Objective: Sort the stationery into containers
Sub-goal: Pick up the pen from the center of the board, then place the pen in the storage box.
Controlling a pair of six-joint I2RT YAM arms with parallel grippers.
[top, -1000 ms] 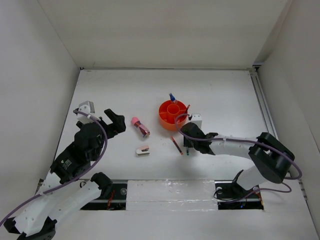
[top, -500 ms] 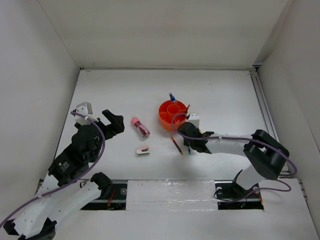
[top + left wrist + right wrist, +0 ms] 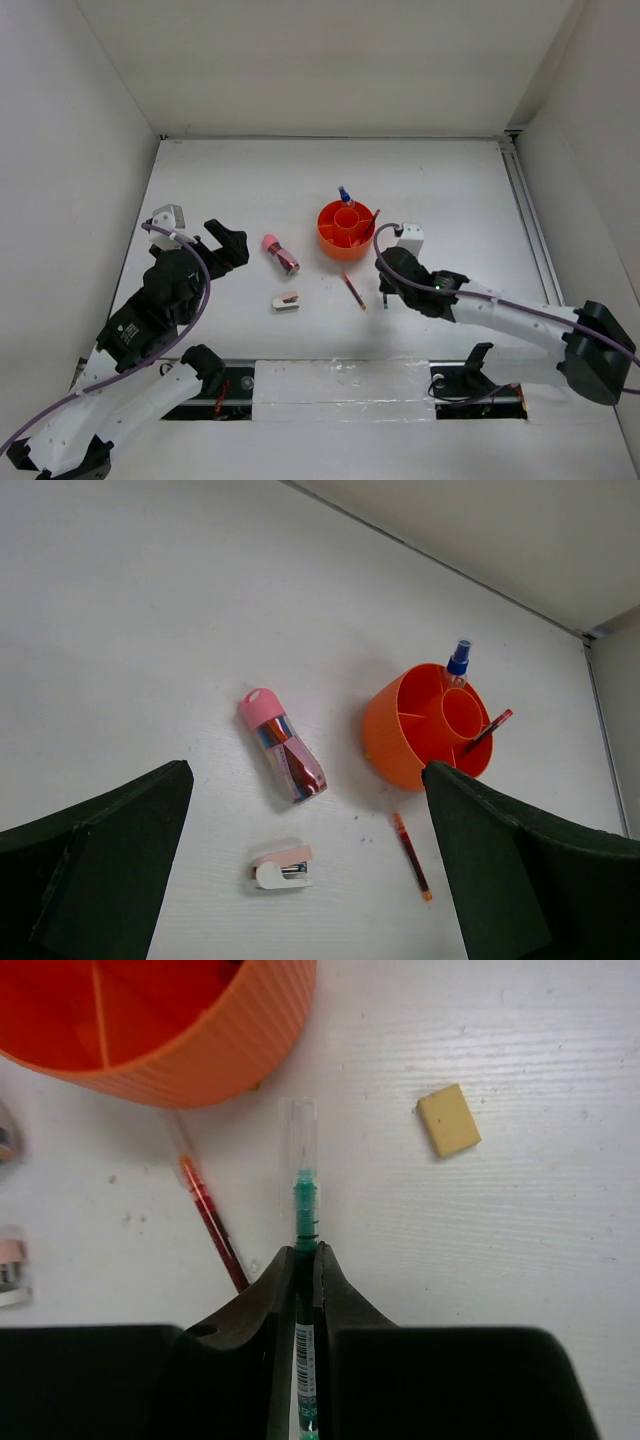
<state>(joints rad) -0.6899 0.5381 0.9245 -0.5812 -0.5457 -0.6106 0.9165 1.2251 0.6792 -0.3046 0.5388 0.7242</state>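
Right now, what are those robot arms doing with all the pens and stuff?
They are sorting desk things into the orange tub. The right gripper is pinching a green pen just beside the tub. A blue-capped bottle and one red pen already stand inside. The left gripper is open and empty. A second red pen, a pink-capped tube, a small stapler and a tan eraser lie on the table.

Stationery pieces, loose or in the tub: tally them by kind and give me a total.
Pens: 3 (loose red pen, red pen in the tub, green pen)
Pink-capped tube: 1
Stapler: 1
Eraser: 1
Blue-capped bottle: 1
Total: 7
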